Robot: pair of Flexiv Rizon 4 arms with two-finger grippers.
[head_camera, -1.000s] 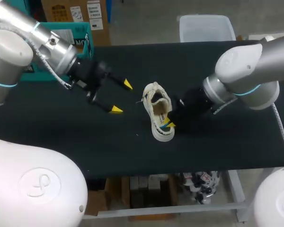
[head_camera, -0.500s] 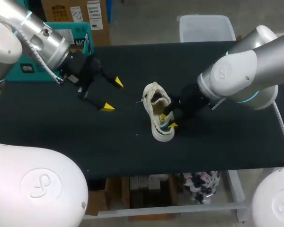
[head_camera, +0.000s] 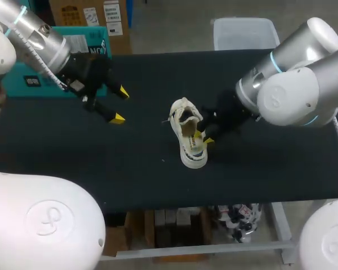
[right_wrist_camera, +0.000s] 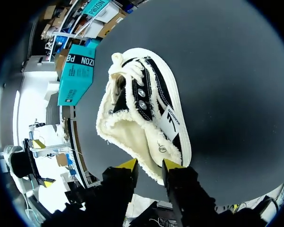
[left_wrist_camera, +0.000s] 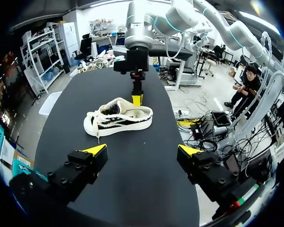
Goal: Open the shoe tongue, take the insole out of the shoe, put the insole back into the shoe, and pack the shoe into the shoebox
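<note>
Fleecy cream lining in shoe (right_wrist_camera: 142,118); matt black cloth-like table (head_camera: 158,174).

Soft, even light pouring down from overhead now, the black table (head_camera: 129,169) drinking it in, the white shoe (head_camera: 187,130) shining bright, a pale sheen on the right arm (head_camera: 287,95).

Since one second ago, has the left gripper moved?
Yes. The left gripper has drawn back leftward, farther from the shoe.
</note>
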